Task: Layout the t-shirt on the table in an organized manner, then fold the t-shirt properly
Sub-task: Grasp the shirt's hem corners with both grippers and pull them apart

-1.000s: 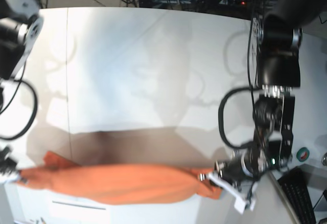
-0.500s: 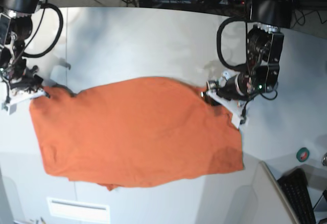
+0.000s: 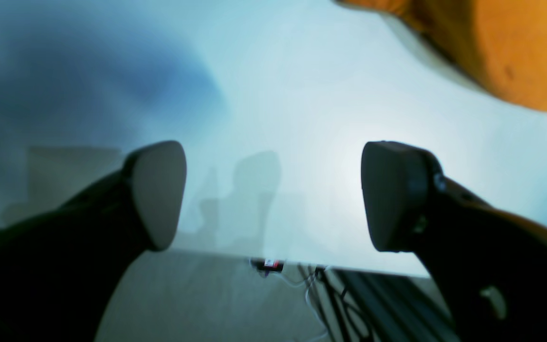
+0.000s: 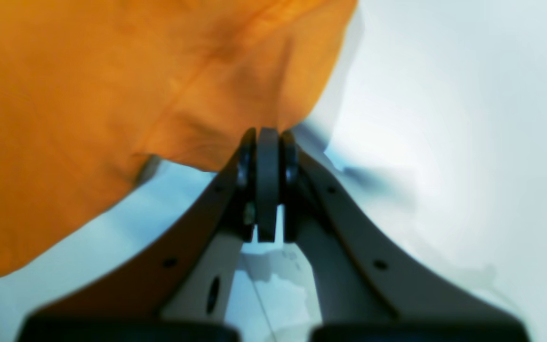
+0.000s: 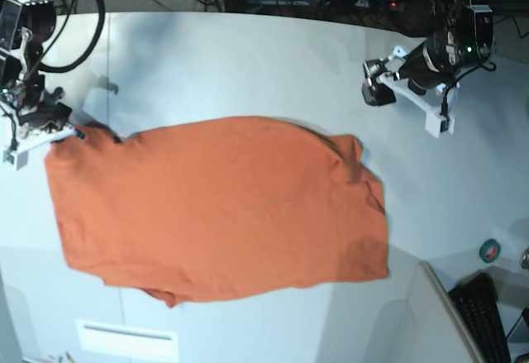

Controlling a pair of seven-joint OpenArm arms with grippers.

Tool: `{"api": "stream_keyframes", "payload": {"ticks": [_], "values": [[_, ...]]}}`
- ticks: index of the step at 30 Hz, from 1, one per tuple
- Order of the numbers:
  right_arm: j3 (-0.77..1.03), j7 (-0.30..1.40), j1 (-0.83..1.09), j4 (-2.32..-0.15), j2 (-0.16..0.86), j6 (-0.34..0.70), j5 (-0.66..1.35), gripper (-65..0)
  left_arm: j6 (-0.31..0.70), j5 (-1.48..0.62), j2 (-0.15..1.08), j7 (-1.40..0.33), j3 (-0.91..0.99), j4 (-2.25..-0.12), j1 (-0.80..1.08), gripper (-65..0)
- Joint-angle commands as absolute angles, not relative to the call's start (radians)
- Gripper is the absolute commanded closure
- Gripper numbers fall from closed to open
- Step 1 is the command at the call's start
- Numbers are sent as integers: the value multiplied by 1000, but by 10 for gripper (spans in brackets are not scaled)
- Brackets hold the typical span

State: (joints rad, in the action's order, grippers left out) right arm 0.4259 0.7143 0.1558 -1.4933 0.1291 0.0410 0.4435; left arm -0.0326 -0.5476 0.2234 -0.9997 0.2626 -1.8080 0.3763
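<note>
Plain bright orange short-sleeved cloth t-shirt (image 5: pixel 219 210) lies spread mostly flat across the middle of the large off-white smooth bench (image 5: pixel 248 65), lower edge near the front rim, a small fold poking out at the bottom.

Left tool (image 3: pixel 273 194): pads wide apart, nothing between them, only bare bench; in the base view it hangs above the bench, well apart from the shirt's nearest corner. Right tool (image 4: pixel 268 156): pads pressed together; orange cloth meets the tips, so it looks pinched on the shirt's corner, though the wrist picture is blurred.

Handling, as a judgement: light, limp, thin cloth; no stiffness, drags and wrinkles easily, slides readily on the smooth top. Best taken by pinching corners or hem edges, both sides together, to keep it taut.

Views: base alone shows the whole outline, wrinkles near the corner on the left tool's side, and both arms' positions. Left wrist view shows only an orange sliver at top right but proves the gap empty. Right wrist view gives the pinch close up, hidden in base by the tool body.
</note>
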Motion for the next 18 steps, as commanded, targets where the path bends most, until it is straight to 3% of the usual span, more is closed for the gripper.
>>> {"api": "stream_keyframes", "payload": {"ticks": [1, 5, 7, 8, 11, 16, 18], "values": [[429, 699, 145, -1515, 139, 42, 450, 0, -31, -550, 232, -978, 266, -1813, 338, -438], [429, 699, 145, -1515, 137, 42, 450, 0, -31, -545, 223, -978, 228, -1681, 223, -142], [429, 699, 145, -1515, 137, 42, 450, 0, -31, -545, 223, -977, 223, -1596, 173, -71], [429, 699, 145, -1515, 137, 42, 450, 0, -31, -545, 225, -975, 223, -1563, 153, -69], [432, 699, 145, -1515, 137, 42, 450, 0, -28, -545, 257, -885, 188, -1497, 119, -143], [433, 699, 145, -1515, 137, 42, 450, 0, -27, -547, 332, -688, 42, -1432, 107, -415], [433, 699, 143, -1515, 137, 42, 450, 0, -27, -547, 334, -636, 18, -1402, 91, -453]]}}
